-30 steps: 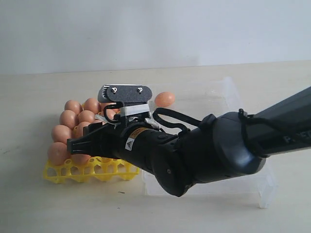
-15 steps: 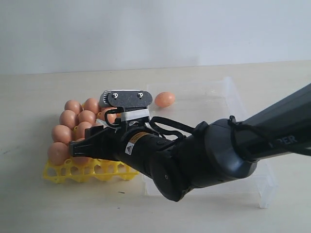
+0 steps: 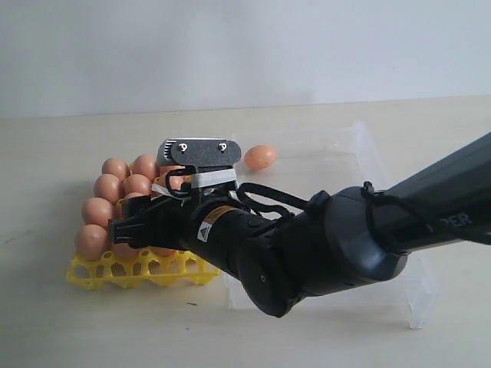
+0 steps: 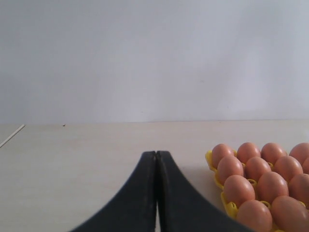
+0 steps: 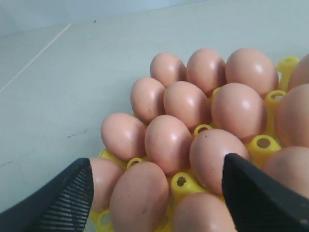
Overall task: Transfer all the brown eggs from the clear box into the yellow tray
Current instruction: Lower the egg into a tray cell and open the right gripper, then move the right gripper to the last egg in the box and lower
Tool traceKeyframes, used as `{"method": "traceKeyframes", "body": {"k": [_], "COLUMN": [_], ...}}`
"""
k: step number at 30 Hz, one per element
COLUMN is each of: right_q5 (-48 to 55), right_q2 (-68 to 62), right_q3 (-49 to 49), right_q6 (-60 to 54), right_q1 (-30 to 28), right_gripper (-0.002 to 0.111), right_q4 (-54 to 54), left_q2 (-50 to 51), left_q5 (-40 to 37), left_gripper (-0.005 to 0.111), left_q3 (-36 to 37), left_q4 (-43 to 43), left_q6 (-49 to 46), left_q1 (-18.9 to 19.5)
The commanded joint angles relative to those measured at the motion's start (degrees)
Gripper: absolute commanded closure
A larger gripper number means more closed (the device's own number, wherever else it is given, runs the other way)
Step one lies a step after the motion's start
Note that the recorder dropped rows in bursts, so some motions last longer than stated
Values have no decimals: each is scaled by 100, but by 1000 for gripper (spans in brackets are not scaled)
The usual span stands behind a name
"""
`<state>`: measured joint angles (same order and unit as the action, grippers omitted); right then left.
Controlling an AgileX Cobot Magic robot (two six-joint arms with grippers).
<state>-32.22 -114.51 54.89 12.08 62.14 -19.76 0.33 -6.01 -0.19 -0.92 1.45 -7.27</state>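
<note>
Several brown eggs point(image 3: 97, 210) fill the back rows of the yellow tray point(image 3: 153, 270) on the left. Another brown egg point(image 3: 260, 157) lies alone at the far side of the clear box point(image 3: 360, 146). My right gripper point(image 3: 126, 230) reaches across over the tray's near rows. In the right wrist view it point(image 5: 157, 162) stands open, its fingers wide apart just above the eggs, and one egg point(image 5: 140, 198) sits in a cup between them, untouched. My left gripper point(image 4: 157, 153) is shut on nothing, hovering over bare table left of the tray's edge point(image 4: 211, 159).
The right arm's bulky black body point(image 3: 322, 245) hangs over the near half of the clear box and hides what lies beneath it. The tray's front row of cups point(image 3: 184, 270) holds eggs. A plain wall stands behind the table.
The right gripper has sunk slightly toward the tray and shifted a touch. The eggs in view and the left side have not moved.
</note>
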Motion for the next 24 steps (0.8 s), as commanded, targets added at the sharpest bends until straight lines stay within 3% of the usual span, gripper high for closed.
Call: {"method": "traceKeyframes", "body": {"k": [1, 7, 8, 13, 17, 20, 24], "right_q5": [-45, 938, 1219, 4647, 6029, 6460, 6592], "right_q2": [416, 1263, 1346, 1441, 998, 419, -304], "right_q3": [36, 96, 159, 1277, 2163, 2690, 3299], "right_q6": [-184, -926, -958, -1166, -606, -239, -239], "right_q1": [-14, -465, -634, -2173, -3086, -3438, -3565], "right_gripper": [54, 107, 108, 108, 105, 88, 61], "right_q4": [-88, -800, -828, -597, -509, -751, -1895], "left_q2": [-33, -33, -33, -33, -33, -33, -33], "left_q5": [13, 13, 13, 13, 13, 13, 13], "left_gripper": [107, 107, 107, 107, 107, 107, 107], "left_q3": [19, 19, 19, 19, 19, 19, 19], "left_q4": [42, 42, 42, 42, 42, 42, 42], "left_q6": [21, 21, 21, 21, 21, 21, 21], "left_q1": [-15, -15, -15, -15, -15, -15, -15]}}
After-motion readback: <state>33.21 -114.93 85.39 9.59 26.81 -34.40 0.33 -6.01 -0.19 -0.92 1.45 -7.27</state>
